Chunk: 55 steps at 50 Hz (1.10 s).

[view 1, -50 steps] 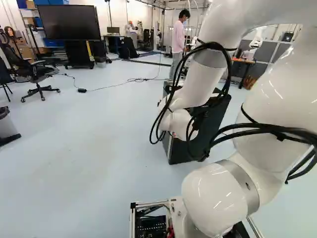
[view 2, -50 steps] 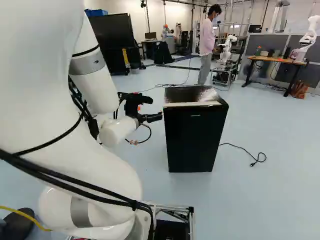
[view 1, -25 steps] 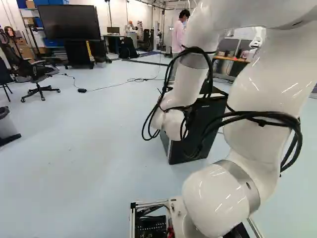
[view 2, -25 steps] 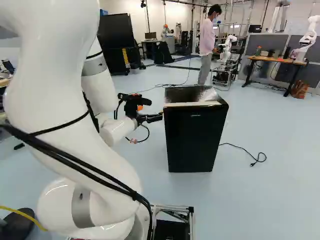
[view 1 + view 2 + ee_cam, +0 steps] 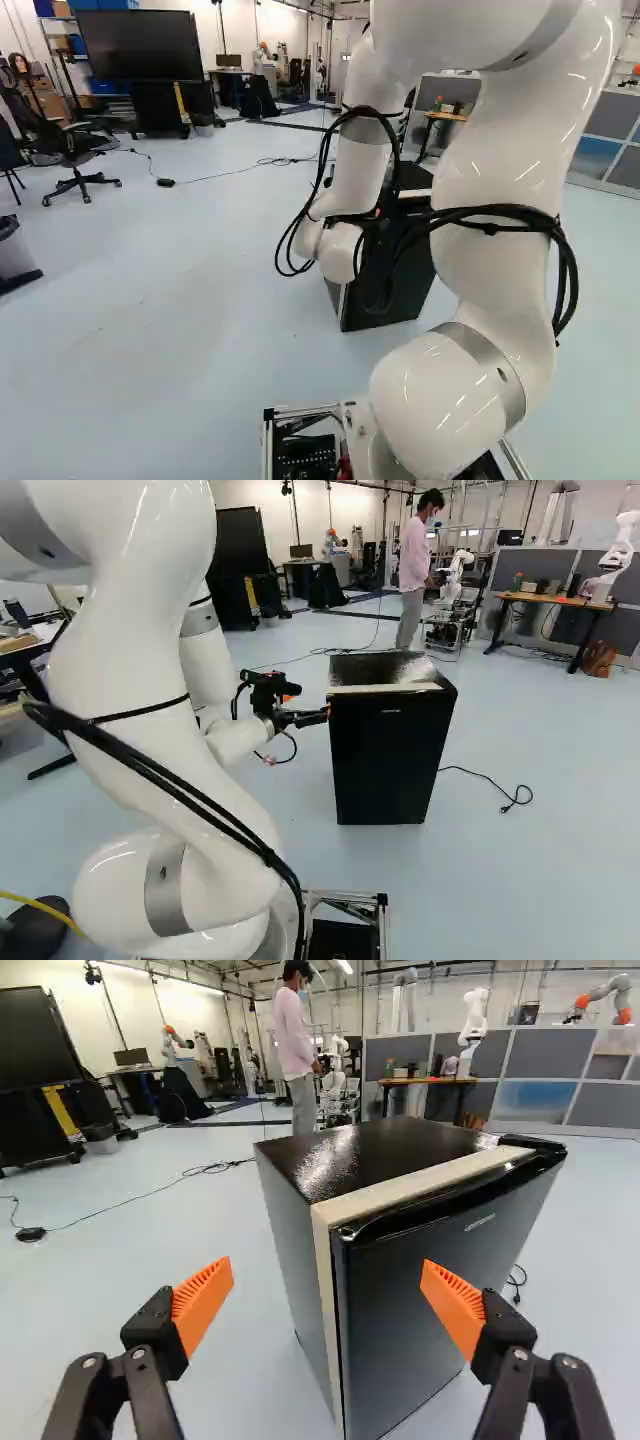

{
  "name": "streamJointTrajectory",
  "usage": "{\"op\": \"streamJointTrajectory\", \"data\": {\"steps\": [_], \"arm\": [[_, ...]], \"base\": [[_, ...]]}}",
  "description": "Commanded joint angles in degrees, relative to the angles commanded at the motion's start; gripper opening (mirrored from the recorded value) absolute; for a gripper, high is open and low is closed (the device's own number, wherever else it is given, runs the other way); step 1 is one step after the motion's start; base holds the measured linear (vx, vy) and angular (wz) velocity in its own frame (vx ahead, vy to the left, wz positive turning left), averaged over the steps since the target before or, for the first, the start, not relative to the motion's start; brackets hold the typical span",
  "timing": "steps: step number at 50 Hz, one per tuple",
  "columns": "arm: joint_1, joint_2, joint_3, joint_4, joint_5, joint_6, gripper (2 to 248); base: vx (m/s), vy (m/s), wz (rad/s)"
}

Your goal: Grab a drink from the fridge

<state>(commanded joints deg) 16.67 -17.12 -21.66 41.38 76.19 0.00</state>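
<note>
Beside the fridge (image 5: 388, 755), your arm (image 5: 130, 660) has shifted, bringing the fingers (image 5: 202, 1300) slightly nearer the door (image 5: 400, 1340), while the base stays put. They stand spread, gripping nothing, so you seem nearly ready to work at the door's edge. It looks closed; you can't see the drink, presumably inside. The fridge stands on pale floor (image 5: 520, 880), its cord (image 5: 492, 779) trailing alongside; beyond it are a table (image 5: 545, 601) and another robot (image 5: 617, 558).
</note>
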Motion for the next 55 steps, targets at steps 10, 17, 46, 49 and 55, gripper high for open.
{"op": "streamJointTrajectory", "data": {"steps": [10,17,46,49,55], "arm": [[-0.1,-3.24,-2.09,3.67,0.62,0.0,247],[-0.29,-5.51,-3.62,6.25,0.69,0.0,247],[-1.2,-10.96,-9.26,11.42,0.71,0.0,247],[-1.28,-11.28,-9.75,11.42,0.71,0.0,247],[-1.43,-11.87,-10.66,11.42,0.71,0.0,247]], "base": [[0.0,0.0,0.0],[0.0,0.0,0.0],[0.0,0.0,0.0],[0.0,0.0,0.0],[0.0,0.0,0.0]]}}
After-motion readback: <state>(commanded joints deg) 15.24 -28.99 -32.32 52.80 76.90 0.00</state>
